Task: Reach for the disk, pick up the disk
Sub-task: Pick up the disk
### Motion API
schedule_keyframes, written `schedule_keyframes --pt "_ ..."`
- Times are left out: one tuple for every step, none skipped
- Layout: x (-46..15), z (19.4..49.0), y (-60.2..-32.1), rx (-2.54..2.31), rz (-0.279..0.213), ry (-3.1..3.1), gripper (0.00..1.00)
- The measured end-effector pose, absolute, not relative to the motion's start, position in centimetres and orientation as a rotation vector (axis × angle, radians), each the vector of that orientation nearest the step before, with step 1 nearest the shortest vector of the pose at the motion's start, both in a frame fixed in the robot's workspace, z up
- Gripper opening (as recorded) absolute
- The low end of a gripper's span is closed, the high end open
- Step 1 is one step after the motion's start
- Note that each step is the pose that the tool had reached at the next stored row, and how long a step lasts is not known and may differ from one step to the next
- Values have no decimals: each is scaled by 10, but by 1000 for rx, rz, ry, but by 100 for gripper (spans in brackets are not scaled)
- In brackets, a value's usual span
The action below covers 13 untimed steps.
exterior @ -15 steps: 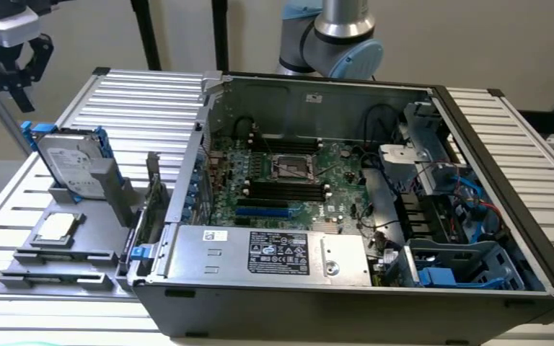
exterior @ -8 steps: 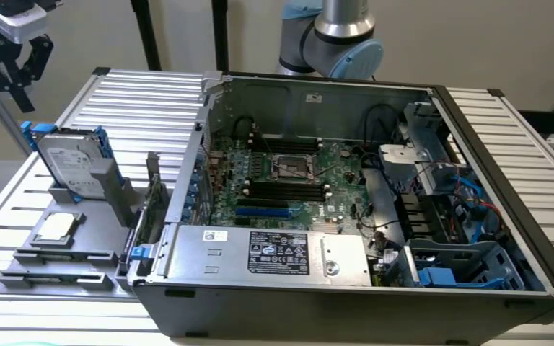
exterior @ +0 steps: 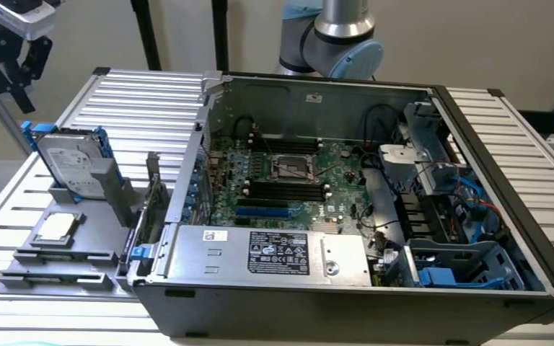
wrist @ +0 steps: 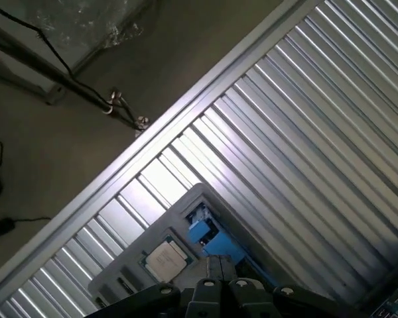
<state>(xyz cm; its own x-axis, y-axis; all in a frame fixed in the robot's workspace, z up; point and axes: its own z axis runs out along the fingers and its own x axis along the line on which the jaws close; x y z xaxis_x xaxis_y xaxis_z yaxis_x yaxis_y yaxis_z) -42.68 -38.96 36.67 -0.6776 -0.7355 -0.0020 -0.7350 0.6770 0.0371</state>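
Close under my wrist, my black gripper [wrist: 220,275] is cut off, so I cannot tell whether it is spread or pressed together. I hang high above the ribbed metal table [exterior: 133,94]. Below me the silver-grey rectangular disk with blue plastic rails [exterior: 70,166] stands upright and untouched in 1 grey holder [exterior: 113,194]. Its white label faces the exterior view. Farther off sits the open black computer case [exterior: 354,317].

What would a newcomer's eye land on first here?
The big open computer case in the middle, its green circuit board laid bare. At the exterior view's left, the disk stands on edge in a grey holder, with the black claw hanging high above it.
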Motion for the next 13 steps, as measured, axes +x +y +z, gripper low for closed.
schedule_keyframes --pt "-427 366 -390 1280 -54 -2854 11" --pt "-427 366 -390 1306 -54 -2842 11" --pt "-427 366 -390 1332 -54 -2829 11" --pt "-427 366 -390 1358 -54 -2817 11" --pt "-427 366 -390 1383 -53 -2804 11" --pt "-427 366 -390 1408 -53 -2791 11" --pt "-427 366 -390 1434 -53 -2778 11" --pt "-427 366 -390 1458 -53 -2765 11" --pt "-427 366 -390 1483 -53 -2751 11" --pt "-427 366 -390 1509 -52 -2737 11" --pt "-427 366 -390 1533 -52 -2723 11" --pt "-427 366 -390 1558 -52 -2708 11" --pt "-427 366 -390 1583 -52 -2693 11"
